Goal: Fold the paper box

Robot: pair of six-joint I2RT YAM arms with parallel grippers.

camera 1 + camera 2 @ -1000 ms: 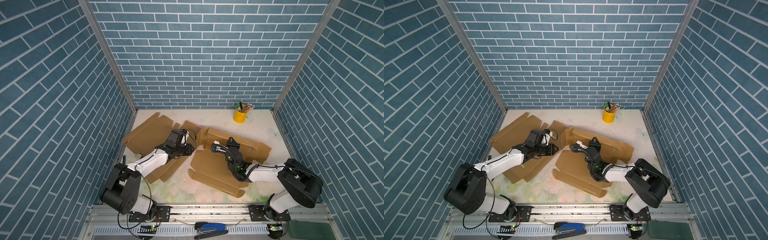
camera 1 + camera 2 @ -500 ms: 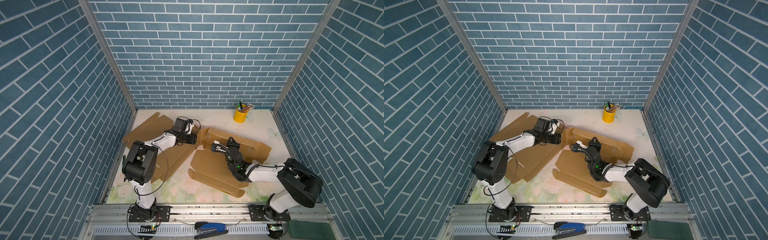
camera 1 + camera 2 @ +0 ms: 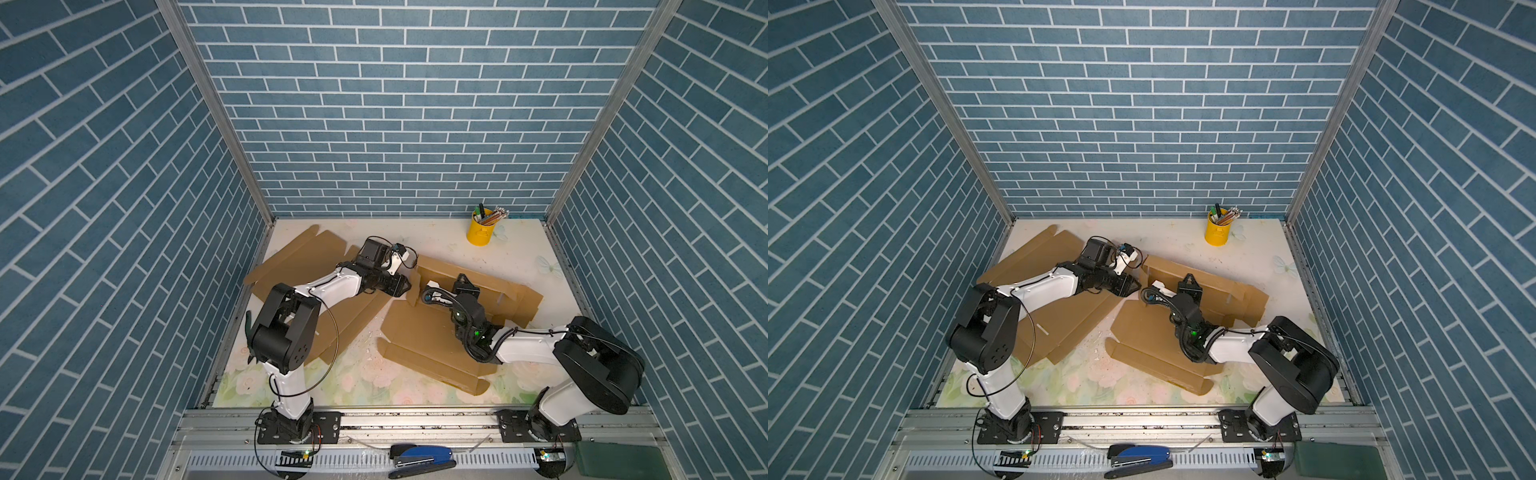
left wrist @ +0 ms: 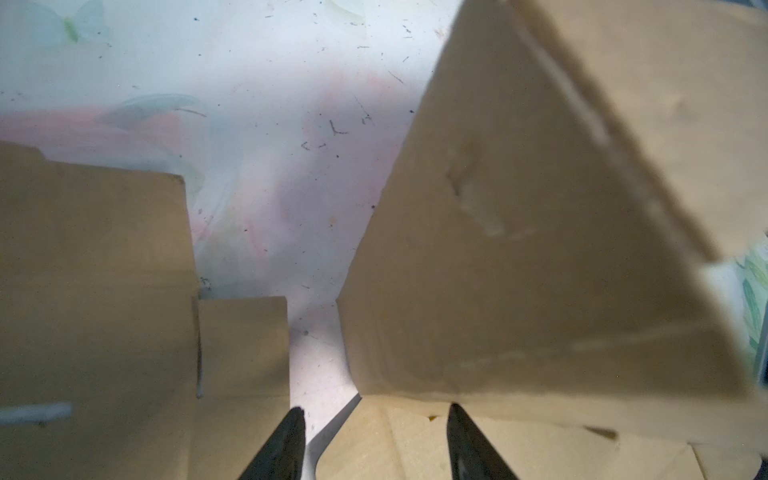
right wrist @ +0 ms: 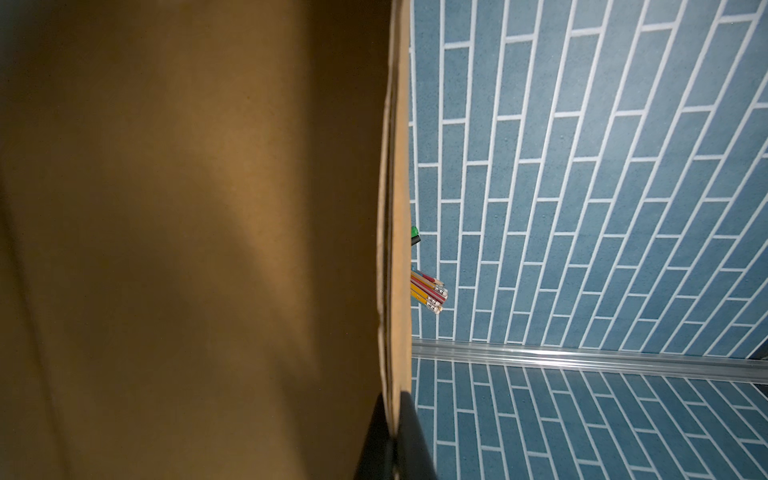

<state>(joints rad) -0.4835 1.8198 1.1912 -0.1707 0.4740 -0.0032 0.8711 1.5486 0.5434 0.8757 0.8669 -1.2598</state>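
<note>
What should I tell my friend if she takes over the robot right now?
Left gripper: open, empty, pointing at the side flap of the paper box.
Right gripper: shut on the box's raised back wall.
The box lies mid-table, to the right of a spare flat cardboard sheet.
Done: back wall stood up.
Left: fold the side flaps and front wall, then close the box.

3 walls (image 3: 395, 104) with a blue brick pattern and white joints enclose the cell. Aluminium profiles (image 3: 218, 112) run up both rear corners. The table top (image 3: 436, 237) is pale, printed with flowers and butterflies. An aluminium rail (image 3: 415, 419) borders its front edge.
</note>
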